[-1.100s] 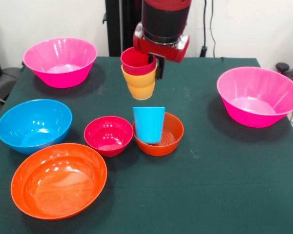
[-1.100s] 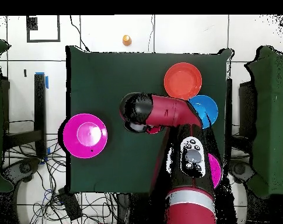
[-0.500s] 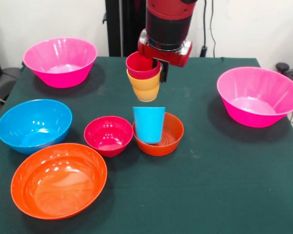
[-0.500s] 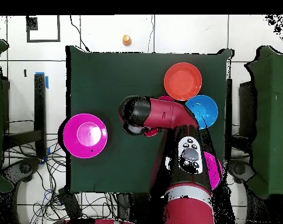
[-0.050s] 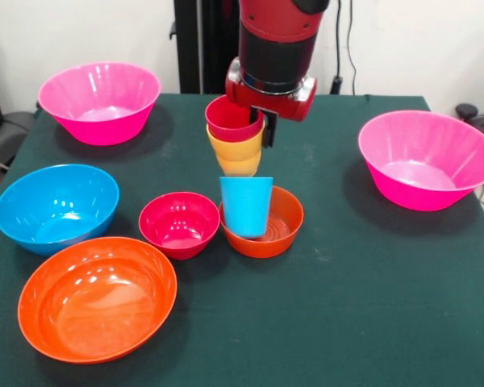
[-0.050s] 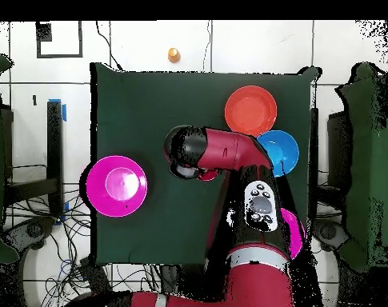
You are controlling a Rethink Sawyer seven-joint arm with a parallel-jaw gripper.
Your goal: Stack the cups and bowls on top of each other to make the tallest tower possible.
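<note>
Above the blue cup (image 5: 246,206) you see the gripper (image 5: 256,118) with its jaws clamped on the rim of the red cup (image 5: 234,119), which sits nested in the yellow cup (image 5: 236,145). That glossy two-cup stack hangs just over the blue cup, itself upright in the small orange bowl (image 5: 279,228). Beside it on the left sits the crimson bowl (image 5: 179,223), then the blue bowl (image 5: 55,205) and wide orange bowl (image 5: 97,297). Your two pink bowls (image 5: 100,101) stand far left and right on the dark green table (image 5: 363,306); white walls lie behind
</note>
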